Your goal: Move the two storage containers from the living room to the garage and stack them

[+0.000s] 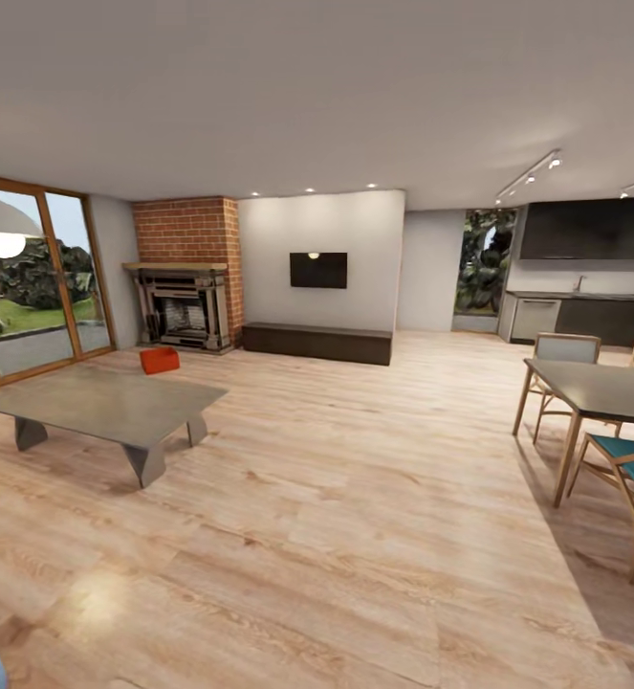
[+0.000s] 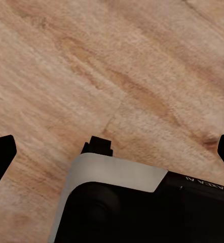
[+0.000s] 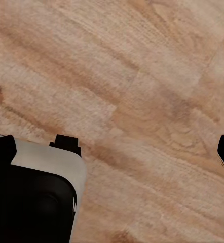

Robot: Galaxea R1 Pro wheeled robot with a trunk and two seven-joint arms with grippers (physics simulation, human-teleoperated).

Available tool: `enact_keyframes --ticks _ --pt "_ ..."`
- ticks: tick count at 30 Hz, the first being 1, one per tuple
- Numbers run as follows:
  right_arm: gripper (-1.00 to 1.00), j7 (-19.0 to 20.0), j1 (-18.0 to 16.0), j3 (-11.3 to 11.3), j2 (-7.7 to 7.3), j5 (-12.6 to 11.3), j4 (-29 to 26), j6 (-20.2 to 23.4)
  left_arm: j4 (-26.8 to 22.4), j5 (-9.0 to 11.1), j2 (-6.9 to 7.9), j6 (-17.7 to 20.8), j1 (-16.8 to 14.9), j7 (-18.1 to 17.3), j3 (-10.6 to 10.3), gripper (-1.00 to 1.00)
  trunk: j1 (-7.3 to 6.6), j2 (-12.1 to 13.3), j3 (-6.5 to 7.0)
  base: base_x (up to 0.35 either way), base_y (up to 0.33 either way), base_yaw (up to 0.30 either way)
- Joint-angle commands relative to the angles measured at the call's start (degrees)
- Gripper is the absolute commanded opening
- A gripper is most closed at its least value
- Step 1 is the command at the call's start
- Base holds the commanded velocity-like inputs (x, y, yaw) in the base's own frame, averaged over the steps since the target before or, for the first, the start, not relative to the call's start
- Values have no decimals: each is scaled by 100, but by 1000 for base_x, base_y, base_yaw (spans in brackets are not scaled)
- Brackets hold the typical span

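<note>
living room, wide shot: 1 orange-red storage container [image 1: 160, 360] sits on the wood floor [image 1: 355, 498] beyond the low table [image 1: 106, 404], by the fireplace [image 1: 184, 308], far ahead to the left; left gripper [image 2: 112, 152] and right gripper [image 3: 114, 149] spread wide, empty.

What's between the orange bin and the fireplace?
Head view: bare wood floor. The orange bin sits beyond the low grey table, just before the brick fireplace.
</note>
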Motion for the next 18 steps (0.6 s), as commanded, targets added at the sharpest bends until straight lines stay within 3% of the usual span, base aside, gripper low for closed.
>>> enact_keyframes --ticks 1,18 --pt "100 -18 -6 27 1 8 13 -23 0 45 -4 0 -4 14 -49 100 4 -4 -7 323 0 0" --pt "100 -18 -6 50 1 7 13 -7 0 45 0 26 0 14 -49 100 4 -4 -7 323 0 0"
